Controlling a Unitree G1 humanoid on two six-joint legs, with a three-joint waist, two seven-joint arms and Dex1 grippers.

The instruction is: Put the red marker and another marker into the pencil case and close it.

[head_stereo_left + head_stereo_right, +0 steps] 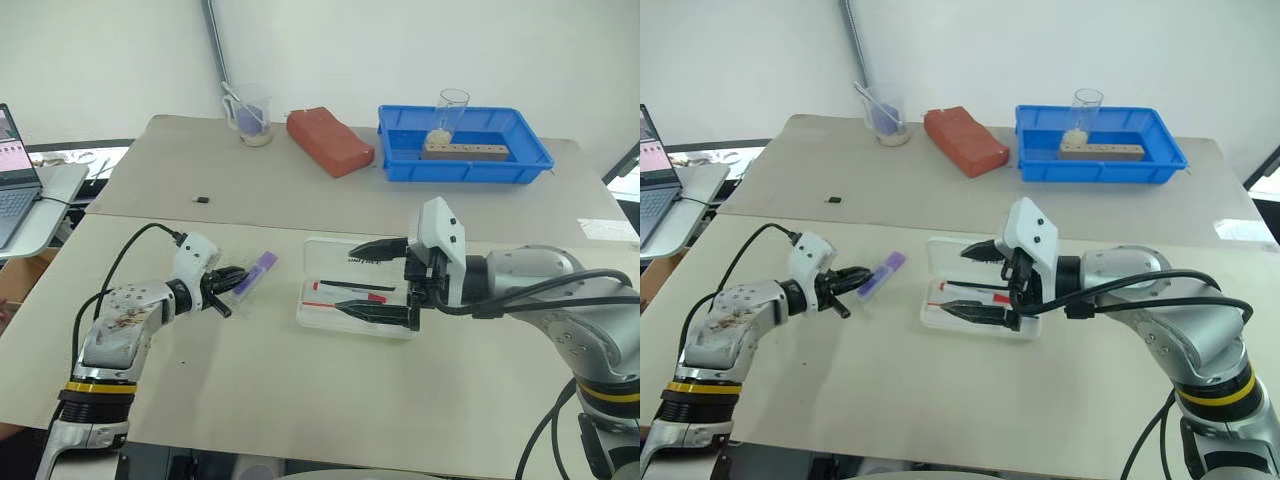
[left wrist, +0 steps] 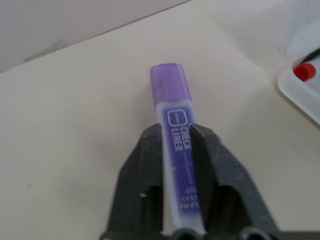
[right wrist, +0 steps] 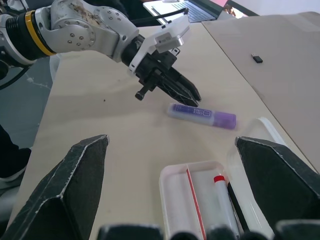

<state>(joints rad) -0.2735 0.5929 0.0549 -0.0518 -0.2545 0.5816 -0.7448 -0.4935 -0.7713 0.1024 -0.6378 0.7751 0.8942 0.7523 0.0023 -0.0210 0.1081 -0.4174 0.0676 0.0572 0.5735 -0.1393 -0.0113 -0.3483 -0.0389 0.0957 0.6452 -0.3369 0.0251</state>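
Purple highlighter (image 1: pixel 254 272) lies on the table under your left gripper (image 1: pixel 232 280), centre-left; right gripper (image 1: pixel 385 280) spread over case (image 1: pixel 330 318), red marker (image 1: pixel 352 297) inside. Next: grip and carry highlighter in.

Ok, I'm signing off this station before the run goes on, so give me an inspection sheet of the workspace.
Surface: beige table, bare at the near edge.
Job's things: pencil case open, red marker inside; purple highlighter on the table to its left.
Clutter: blue tray holding a glass and wooden block; red-brown block, measuring cup, small black item.
Grippers: left gripper jaws nearly shut above the highlighter; right gripper jaws open above the case.
Cables: black cables loop off both forearms.
Surroundings: laptop at left, white wall behind.
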